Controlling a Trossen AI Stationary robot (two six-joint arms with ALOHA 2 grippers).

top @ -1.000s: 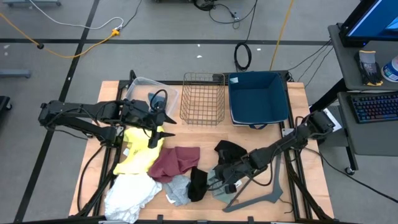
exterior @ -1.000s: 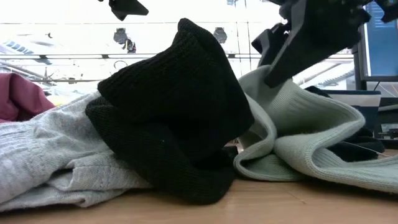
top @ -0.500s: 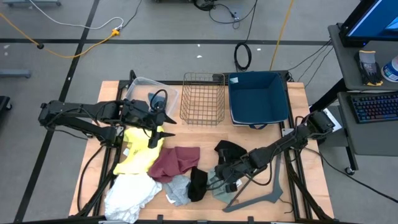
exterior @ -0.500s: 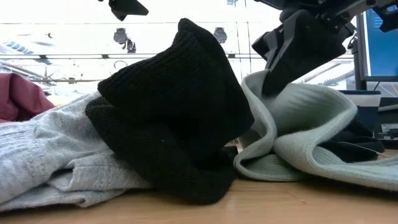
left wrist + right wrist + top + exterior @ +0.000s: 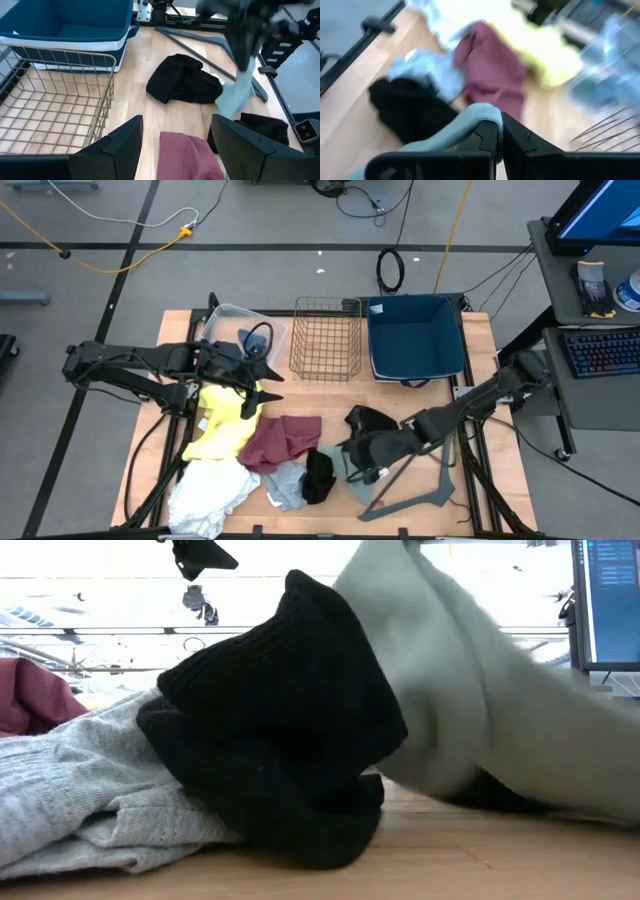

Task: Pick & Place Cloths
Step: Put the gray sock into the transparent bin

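My right gripper (image 5: pixel 357 457) is shut on a pale grey-blue cloth (image 5: pixel 237 95), raised above the table's near right part. The cloth also fills the right of the low view (image 5: pixel 470 690). Around it lie a black cloth (image 5: pixel 318 476), a second black cloth (image 5: pixel 372 420), a light grey cloth (image 5: pixel 286 486), a maroon cloth (image 5: pixel 281 440), a yellow cloth (image 5: pixel 224 422) and a white cloth (image 5: pixel 209 492). My left gripper (image 5: pixel 175 145) stands open over the yellow cloth, touching nothing. My right gripper pinches a rounded fold of the grey-blue cloth (image 5: pixel 482 112) between its two fingers. The fingers come slanting down from the table's right side. The cloth hangs below them, and its lower part (image 5: pixel 520 795) rests on the table.
A grey hanger bar (image 5: pixel 420 495) lies near the front right edge. At the back stand a clear tub (image 5: pixel 232 318), a wire basket (image 5: pixel 326 340) and a blue bin (image 5: pixel 415 338). Bare wood shows between the baskets and the cloths.
My right gripper has gone up with the grey-blue cloth. The cloth's upper part has been pulled up off the pile and now hangs from the fingers, while its lower part stays on the table. The black cloth beside it has kept its place.
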